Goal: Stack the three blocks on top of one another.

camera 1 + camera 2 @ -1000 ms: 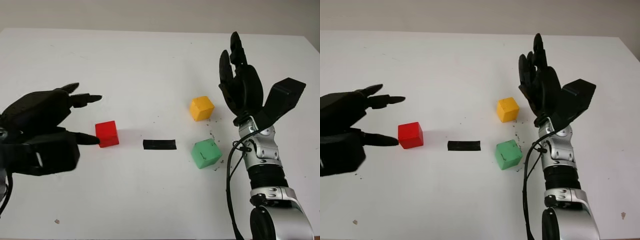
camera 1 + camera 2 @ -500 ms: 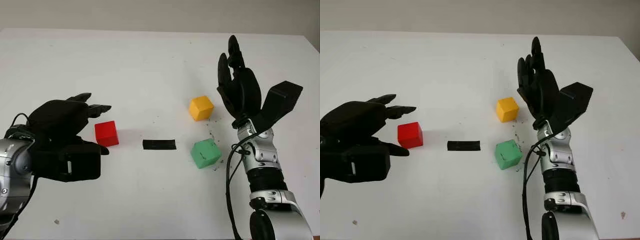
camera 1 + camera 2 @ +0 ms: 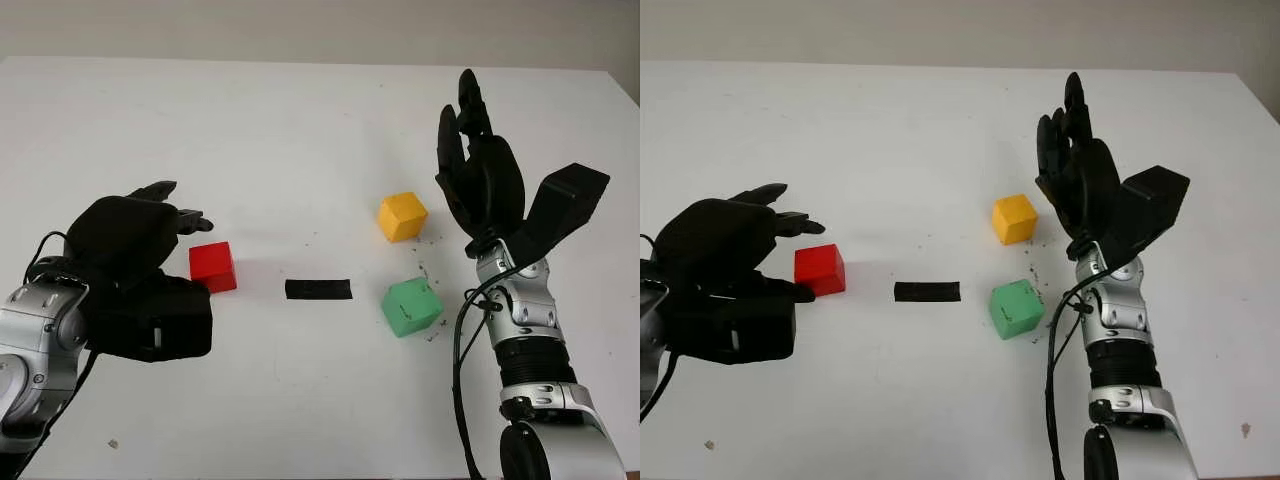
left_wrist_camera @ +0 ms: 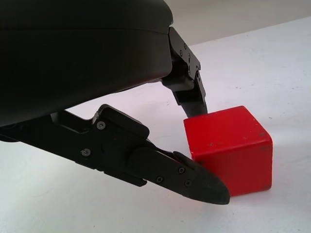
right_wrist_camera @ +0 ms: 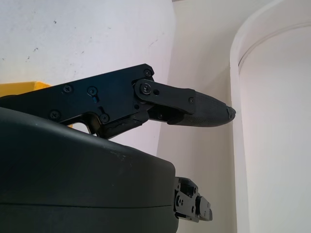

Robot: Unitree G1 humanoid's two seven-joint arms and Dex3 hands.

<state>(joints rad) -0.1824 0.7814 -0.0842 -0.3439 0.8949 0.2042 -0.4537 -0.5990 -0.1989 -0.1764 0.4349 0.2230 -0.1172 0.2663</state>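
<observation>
Left hand fingers bracket the red block, not yet closed; right hand open beside the yellow block

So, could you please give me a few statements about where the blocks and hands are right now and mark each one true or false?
1. The red block sits on the table, unstacked. True.
2. The yellow block rests on the green block. False: both sit apart on the table.
3. The left hand is at the red block, fingers either side. True.
4. The right hand holds the green block. False: it is open, raised beside the yellow block.
5. Black tape lies between the red and green blocks. True.
</observation>
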